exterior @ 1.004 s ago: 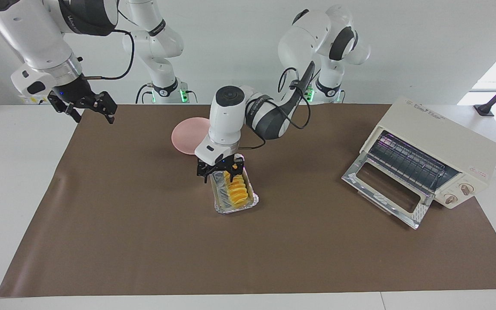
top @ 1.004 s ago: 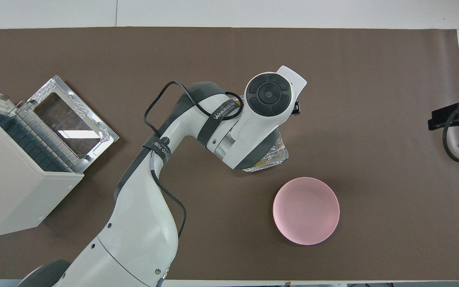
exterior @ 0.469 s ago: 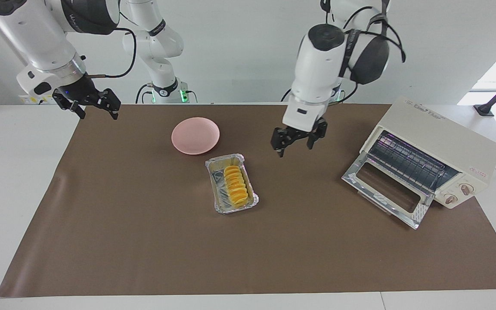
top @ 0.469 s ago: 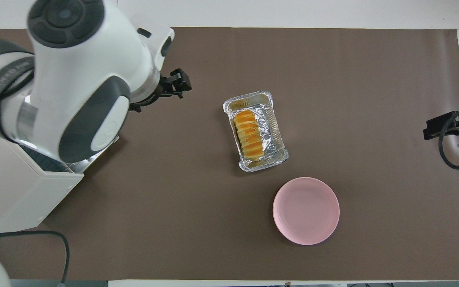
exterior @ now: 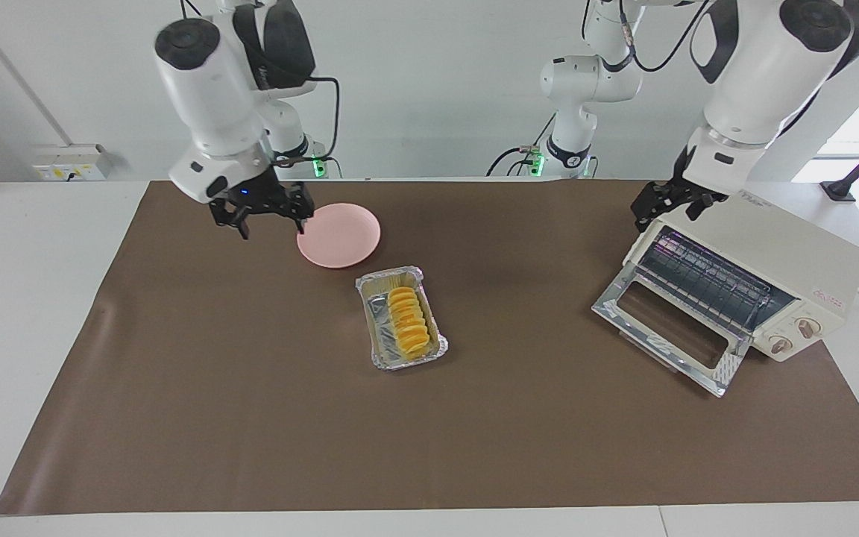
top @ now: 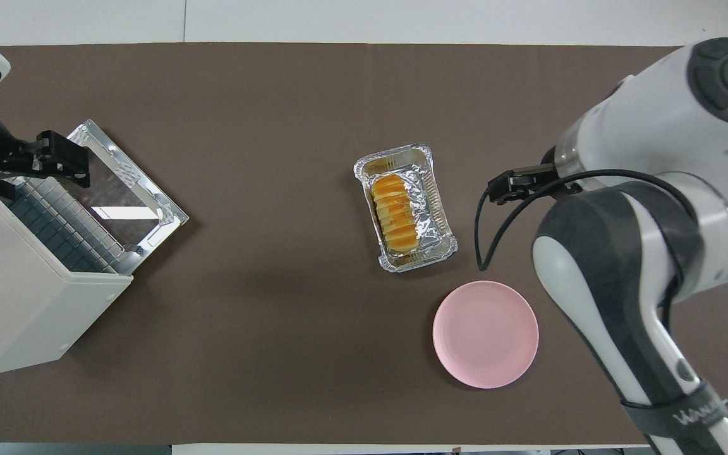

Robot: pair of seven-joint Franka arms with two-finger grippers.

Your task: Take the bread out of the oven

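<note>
The bread (exterior: 408,322) (top: 394,212), a ridged golden-yellow loaf, lies in a crinkled foil tray (exterior: 392,279) (top: 397,153) on the brown mat at mid-table, outside the oven. The cream-white oven (exterior: 772,246) (top: 16,297) stands at the left arm's end, its glass door (exterior: 661,332) (top: 117,183) folded down and its wire rack bare. My left gripper (exterior: 668,212) (top: 76,170) hangs open over the oven's top front edge, holding nothing. My right gripper (exterior: 273,226) (top: 495,189) hangs open and empty over the mat beside the pink plate.
A round pink plate (exterior: 338,235) (top: 485,333) sits on the mat, nearer to the robots than the foil tray. The brown mat (exterior: 250,418) covers most of the white table. The oven's two knobs (exterior: 795,334) face away from the robots.
My left gripper rose from the bread in the tray, empty, and swung over to the oven's top. My right arm came in from its table end to beside the plate. The tray stayed put.
</note>
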